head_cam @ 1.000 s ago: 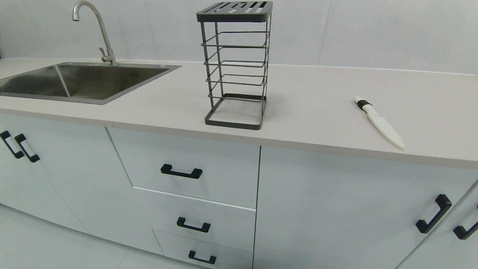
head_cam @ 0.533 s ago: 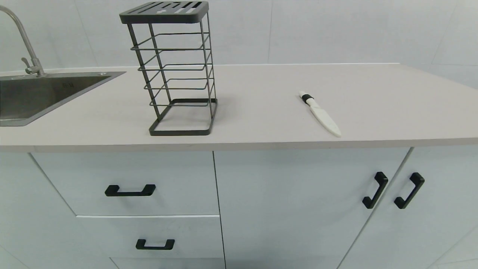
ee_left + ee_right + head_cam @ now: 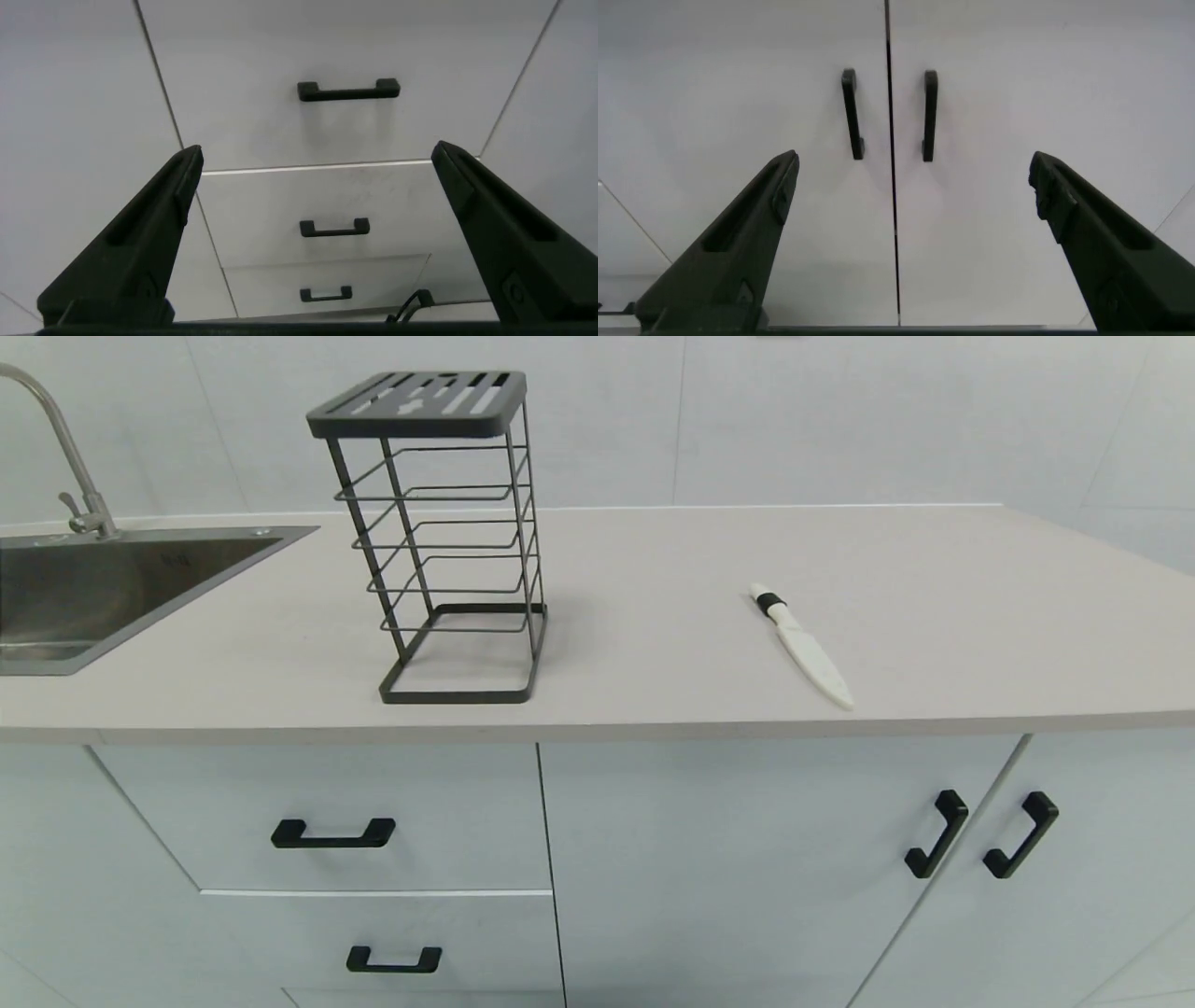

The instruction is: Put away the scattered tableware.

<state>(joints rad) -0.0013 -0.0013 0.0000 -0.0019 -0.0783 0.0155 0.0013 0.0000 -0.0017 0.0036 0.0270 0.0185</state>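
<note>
White knife lies on the counter, seemingly well above the released left claw and right claw.

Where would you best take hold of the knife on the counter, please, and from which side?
Grip the knife at its far end, by the black band, coming down from above. It lies flat on the counter, tip toward the near edge, so a pinch across its narrow width seems the only way in; the banded end looks like the handle.
</note>
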